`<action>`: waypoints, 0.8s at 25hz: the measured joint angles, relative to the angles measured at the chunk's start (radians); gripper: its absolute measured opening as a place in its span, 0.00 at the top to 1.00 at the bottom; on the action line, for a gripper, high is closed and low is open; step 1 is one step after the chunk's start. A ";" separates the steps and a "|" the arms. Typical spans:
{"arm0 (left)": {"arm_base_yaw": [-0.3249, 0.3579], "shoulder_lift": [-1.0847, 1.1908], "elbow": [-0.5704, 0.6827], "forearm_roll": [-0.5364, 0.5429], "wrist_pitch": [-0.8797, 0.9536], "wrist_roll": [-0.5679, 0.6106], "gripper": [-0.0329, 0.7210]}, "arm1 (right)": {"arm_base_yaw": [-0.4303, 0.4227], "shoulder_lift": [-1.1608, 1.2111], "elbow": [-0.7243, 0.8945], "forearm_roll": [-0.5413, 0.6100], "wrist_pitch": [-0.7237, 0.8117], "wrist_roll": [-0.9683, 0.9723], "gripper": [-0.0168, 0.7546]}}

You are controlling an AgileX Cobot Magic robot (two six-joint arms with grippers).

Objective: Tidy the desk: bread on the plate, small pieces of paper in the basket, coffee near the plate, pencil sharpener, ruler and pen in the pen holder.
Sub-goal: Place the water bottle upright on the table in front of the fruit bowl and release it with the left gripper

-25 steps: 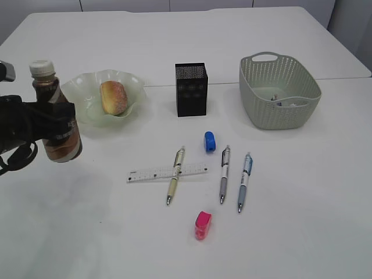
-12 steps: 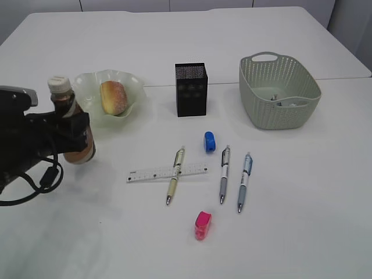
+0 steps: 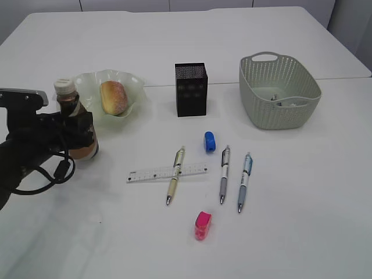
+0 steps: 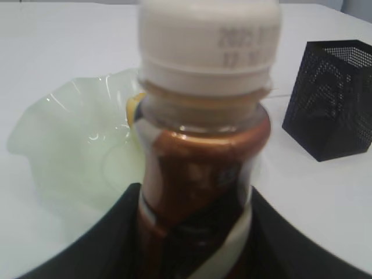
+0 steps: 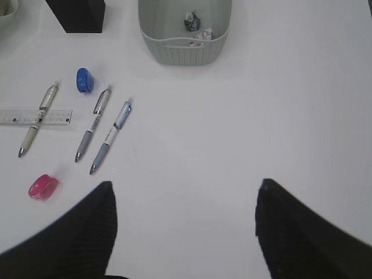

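Observation:
My left gripper (image 3: 83,138) is shut on the brown coffee (image 3: 74,119) bottle, upright just left of the green plate (image 3: 87,86); whether its base touches the desk (image 3: 302,192) is unclear. The bread (image 3: 113,97) lies on the plate. In the left wrist view the coffee (image 4: 203,145) fills the gap of the gripper (image 4: 195,232). The ruler (image 3: 167,172), three pens (image 3: 175,181) (image 3: 224,174) (image 3: 244,181), a blue pencil sharpener (image 3: 209,141) and a pink one (image 3: 203,225) lie mid-desk. The pen holder (image 3: 191,89) stands behind. Paper pieces (image 5: 193,20) sit in the basket (image 3: 279,116). My right gripper (image 5: 186,192) is open, empty.
The leftmost pen lies across the ruler. In the right wrist view the basket (image 5: 185,49) is at the top and the pens (image 5: 110,136) lie left of the gripper, over bare white tabletop. A seam crosses the desk behind the pen holder.
My left gripper has carried the coffee rightwards and lower, closer to the plate. The pens, ruler, sharpeners and basket have not moved.

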 joint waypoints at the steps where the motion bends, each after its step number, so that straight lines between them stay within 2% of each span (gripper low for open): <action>1: 0.000 0.000 -0.007 -0.013 -0.002 0.000 0.53 | 0.000 0.000 0.000 -0.002 0.000 0.000 0.23; 7: 0.000 0.024 -0.031 -0.075 -0.019 0.000 0.53 | 0.000 0.000 0.000 -0.002 0.000 0.000 0.23; 20: 0.000 0.069 -0.031 -0.076 -0.022 0.002 0.53 | 0.000 0.000 0.000 -0.012 0.000 0.000 0.23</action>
